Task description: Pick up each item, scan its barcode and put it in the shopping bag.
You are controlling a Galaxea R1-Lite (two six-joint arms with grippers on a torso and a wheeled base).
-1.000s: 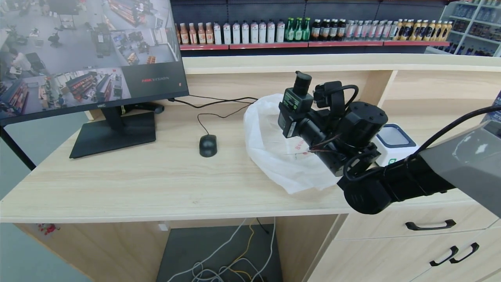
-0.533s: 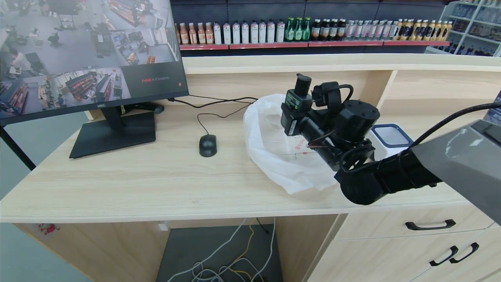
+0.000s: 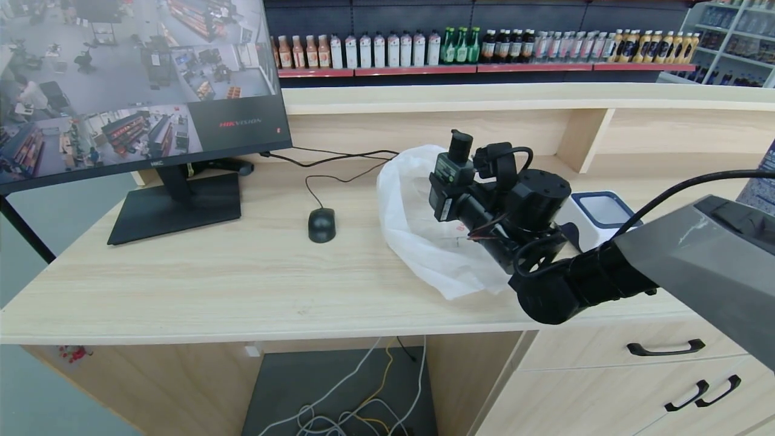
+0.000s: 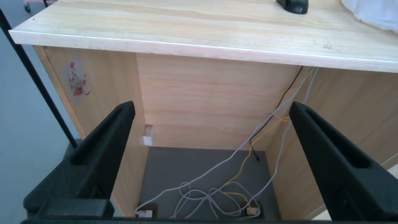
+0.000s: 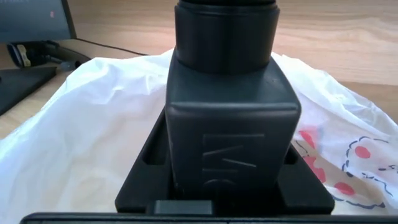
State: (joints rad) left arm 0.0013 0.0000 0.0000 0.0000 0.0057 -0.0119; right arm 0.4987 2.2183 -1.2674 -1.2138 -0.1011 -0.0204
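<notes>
one dark square bottle (image 3: 451, 168), clamped in the right gripper (image 3: 447, 195), hangs above the white shopping bag (image 3: 418, 242); lower it inside before releasing. left gripper (image 4: 214, 146) gapes wide.

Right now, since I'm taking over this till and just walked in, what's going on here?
The right claw holds a dark bottle over the white shopping bag on the counter; the scanner sits to the bag's right. The left claw hangs open and empty, low in front of the counter. The bottle looks about to be bagged.
</notes>
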